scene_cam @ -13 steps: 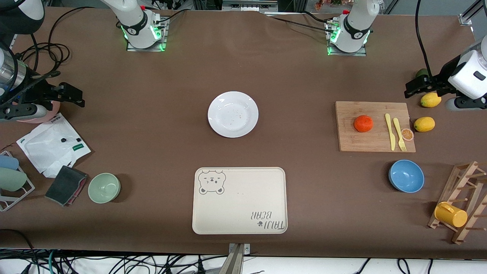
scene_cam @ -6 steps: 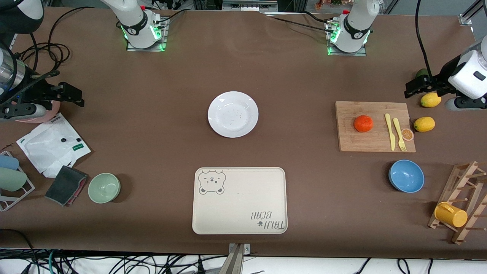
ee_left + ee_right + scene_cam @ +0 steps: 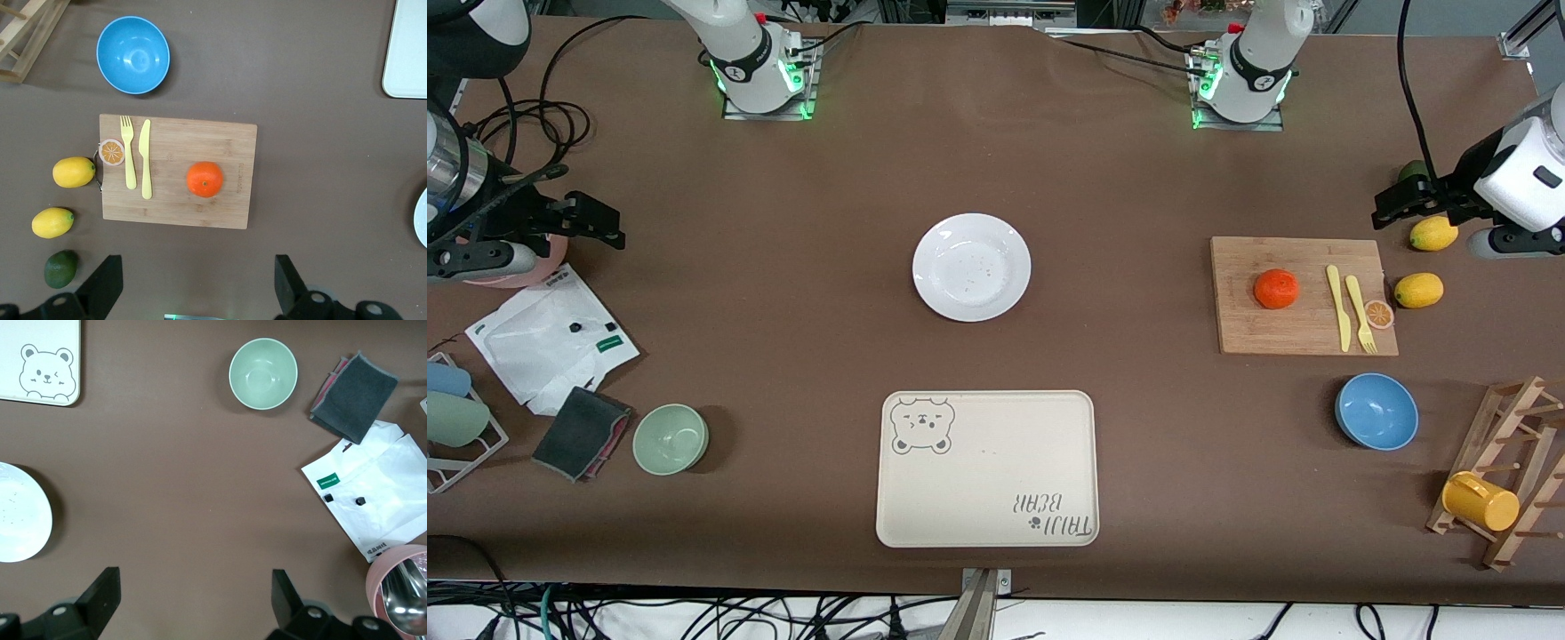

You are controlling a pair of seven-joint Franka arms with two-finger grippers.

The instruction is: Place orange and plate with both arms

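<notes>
orange point(image 3: 1276, 289) sits on cutting board point(image 3: 1303, 336), plate point(image 3: 971, 267) apparently bare; both grippers' fingers spread wide, empty.

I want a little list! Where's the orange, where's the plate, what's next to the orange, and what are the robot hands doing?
orange: on the wooden cutting board, nothing touching it
plate: mid-table, bare, farther from the front camera than the bear tray
beside the orange: yellow knife and fork, same board
left gripper: fingers open, up over the table by the board
right gripper: fingers open, holding nothing
</notes>
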